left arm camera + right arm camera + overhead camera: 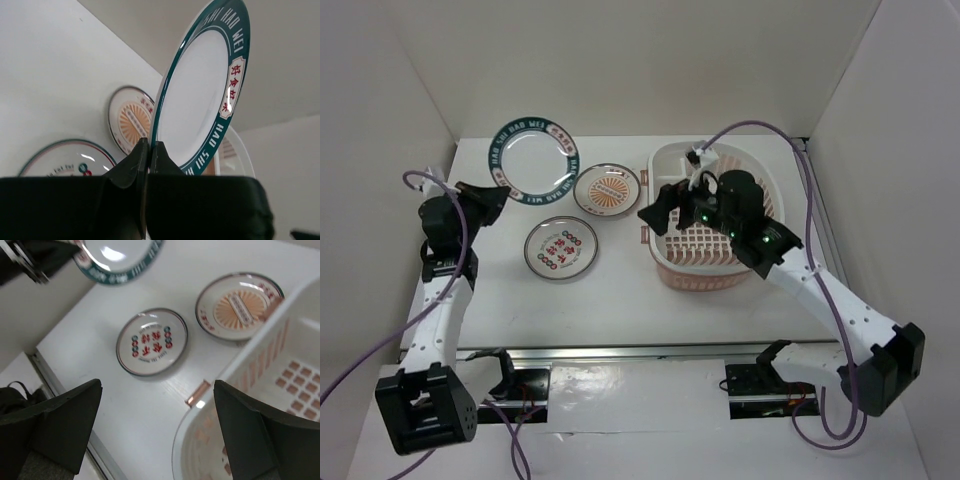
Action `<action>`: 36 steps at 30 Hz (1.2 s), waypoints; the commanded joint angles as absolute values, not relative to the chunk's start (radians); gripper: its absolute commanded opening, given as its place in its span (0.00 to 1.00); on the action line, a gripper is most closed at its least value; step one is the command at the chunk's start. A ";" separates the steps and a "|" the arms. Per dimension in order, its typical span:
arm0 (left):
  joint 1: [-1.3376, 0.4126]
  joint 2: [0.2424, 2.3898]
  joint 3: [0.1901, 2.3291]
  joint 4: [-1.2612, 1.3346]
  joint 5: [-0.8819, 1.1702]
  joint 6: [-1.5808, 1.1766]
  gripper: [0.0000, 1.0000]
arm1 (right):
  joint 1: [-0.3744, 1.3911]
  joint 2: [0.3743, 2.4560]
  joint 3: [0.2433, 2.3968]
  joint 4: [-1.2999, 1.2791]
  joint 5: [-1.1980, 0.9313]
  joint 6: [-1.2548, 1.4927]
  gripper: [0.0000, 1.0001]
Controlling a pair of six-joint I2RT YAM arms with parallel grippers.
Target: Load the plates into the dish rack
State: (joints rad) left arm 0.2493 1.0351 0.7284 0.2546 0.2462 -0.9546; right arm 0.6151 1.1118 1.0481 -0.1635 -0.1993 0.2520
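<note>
Item: green-rimmed plate, pinched by its rim in my left claw, tilted up. Dish rack: well right of that claw, under my empty, wide right claw. I'd carry the plate upright, gently.

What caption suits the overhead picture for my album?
Left claw grips the green-rimmed plate; the orange plate and red-lettered plate lie beside the dish rack.
</note>
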 commanded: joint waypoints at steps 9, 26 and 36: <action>0.114 0.833 0.744 0.207 0.520 -0.893 0.00 | 0.543 1.354 1.261 0.129 -0.537 0.195 1.00; 0.014 0.808 0.689 0.379 0.618 -1.022 0.00 | 0.543 1.488 1.302 0.183 -0.554 0.268 0.20; -0.031 0.830 0.857 -0.031 0.491 -0.790 0.54 | 0.571 1.318 1.302 -0.029 -0.124 0.276 0.00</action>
